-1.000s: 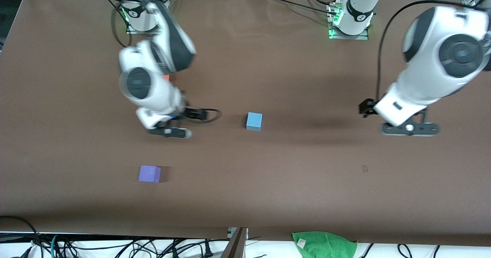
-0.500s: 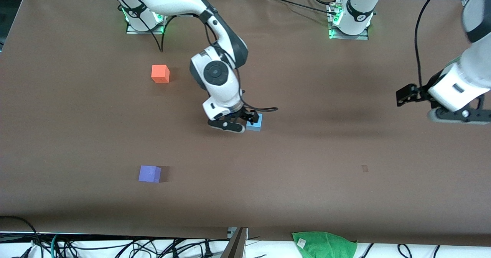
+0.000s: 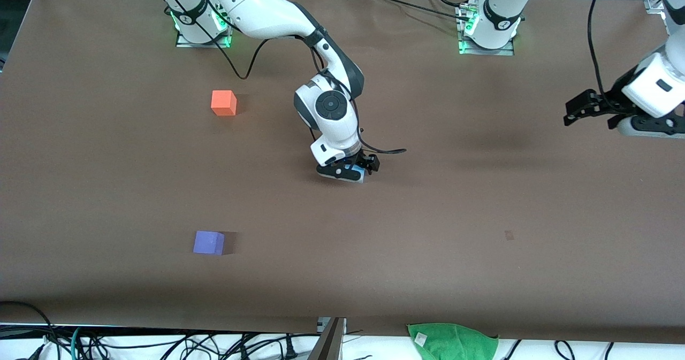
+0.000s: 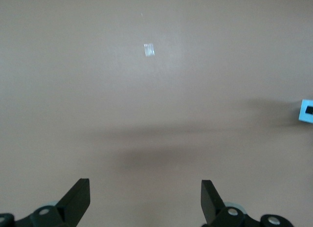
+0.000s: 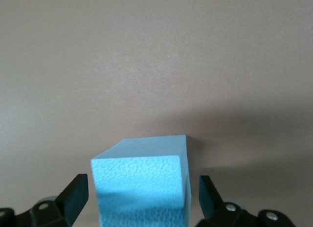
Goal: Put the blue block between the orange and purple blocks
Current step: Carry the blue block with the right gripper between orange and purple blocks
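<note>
Small sky-blue matte foam cube point(image 5: 142, 183) on brown table point(image 5: 156, 65), right gripper point(image 5: 143, 197) fingers spread wide, straddling it, clear gaps

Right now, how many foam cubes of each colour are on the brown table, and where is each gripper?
Light sky-blue matte cube: 1, between the open fingers of the right gripper
Bright orange matte cube: 1
Violet-purple matte cube: 1
Total: 3
The left gripper waits open over bare table at the left arm's end.

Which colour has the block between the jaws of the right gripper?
Light sky blue; the blue block shows best in the right wrist view.
</note>
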Controlling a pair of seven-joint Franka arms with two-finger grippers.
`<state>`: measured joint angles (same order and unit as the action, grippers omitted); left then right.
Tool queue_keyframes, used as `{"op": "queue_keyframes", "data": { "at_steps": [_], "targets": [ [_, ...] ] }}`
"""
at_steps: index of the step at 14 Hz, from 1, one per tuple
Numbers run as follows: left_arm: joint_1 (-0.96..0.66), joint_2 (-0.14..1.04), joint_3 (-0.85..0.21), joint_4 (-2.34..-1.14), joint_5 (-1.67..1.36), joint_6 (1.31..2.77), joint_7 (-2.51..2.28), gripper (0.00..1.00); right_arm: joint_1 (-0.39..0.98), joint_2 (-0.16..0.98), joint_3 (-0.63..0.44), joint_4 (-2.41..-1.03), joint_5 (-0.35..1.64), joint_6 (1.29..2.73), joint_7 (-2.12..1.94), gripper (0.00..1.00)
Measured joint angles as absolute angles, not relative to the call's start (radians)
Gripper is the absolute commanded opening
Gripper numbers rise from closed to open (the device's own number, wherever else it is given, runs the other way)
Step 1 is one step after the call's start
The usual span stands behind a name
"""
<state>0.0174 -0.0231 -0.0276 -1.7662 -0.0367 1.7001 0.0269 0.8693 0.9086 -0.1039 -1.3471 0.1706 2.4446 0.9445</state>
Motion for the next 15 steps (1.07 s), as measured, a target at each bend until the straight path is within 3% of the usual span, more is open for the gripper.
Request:
{"op": "queue_keyframes", "data": {
  "at_steps": [1, 3, 4, 5, 8, 12, 15],
  "targets": [
    [0.017, -0.024, -0.028, -1.772, -0.036, 1.69, 0.027, 1.0, 0.869, 0.912, -0.105, -1.347, 0.167, 2.445, 0.944, 0.61],
    [0.017, -0.024, -0.026, -1.777, -0.025, 1.676, 0.029, 1.0, 0.869, 0.916, -0.105, -1.347, 0.158, 2.445, 0.944, 0.23],
    [0.017, -0.024, -0.025, -1.778, -0.021, 1.671, 0.029, 1.0, 0.869, 0.917, -0.106, -1.347, 0.147, 2.445, 0.942, 0.08],
    [0.017, -0.024, -0.025, -1.778, -0.02, 1.668, 0.03, 1.0, 0.869, 0.917, -0.109, -1.345, 0.138, 2.445, 0.94, 0.02],
    [0.017, -0.024, -0.025, -1.779, -0.02, 1.661, 0.03, 1.0, 0.845, 0.912, -0.134, -1.326, 0.135, 2.419, 0.891, 0.02],
    [0.016, -0.024, -0.025, -1.779, -0.02, 1.657, 0.031, 1.0, 0.699, 0.831, -0.14, -1.312, 0.152, 2.212, 0.679, 0.02],
    [0.016, -0.024, -0.026, -1.78, -0.02, 1.655, 0.031, 1.0, 0.602, 0.729, -0.142, -1.43, 0.171, 2.152, 0.459, 0.03]
  ]
}}
